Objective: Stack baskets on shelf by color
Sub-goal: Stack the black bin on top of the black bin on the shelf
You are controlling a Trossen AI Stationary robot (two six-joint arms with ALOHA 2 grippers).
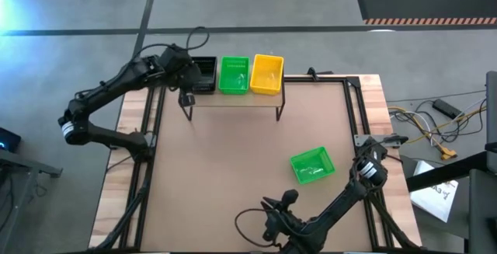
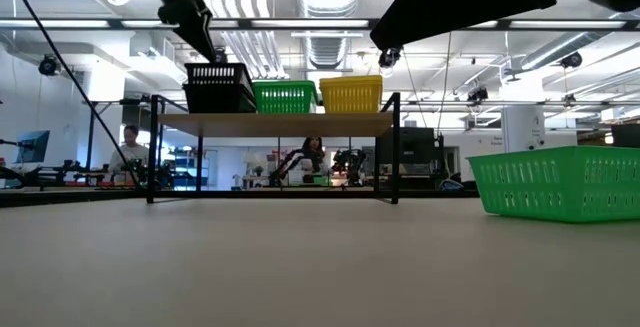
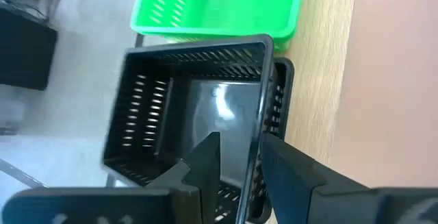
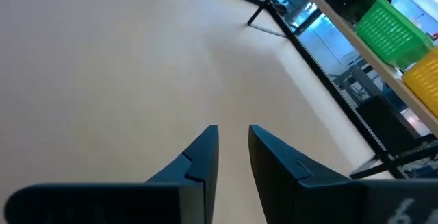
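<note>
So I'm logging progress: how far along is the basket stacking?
Done: black stack, green basket and yellow basket are on the shelf. In hand: the left gripper straddles the top black basket's wall. Left: a green basket on the table; right gripper waits, empty.

The shelf [image 1: 233, 102] top is filled side by side by black baskets [image 1: 204, 74], a green basket [image 1: 234, 75] and a yellow basket [image 1: 267, 74]. The left gripper [image 1: 186, 79] crowds the black end. The wide tabletop [image 1: 225, 176] lies open except for one green basket [image 1: 312, 165] toward the right.
</note>
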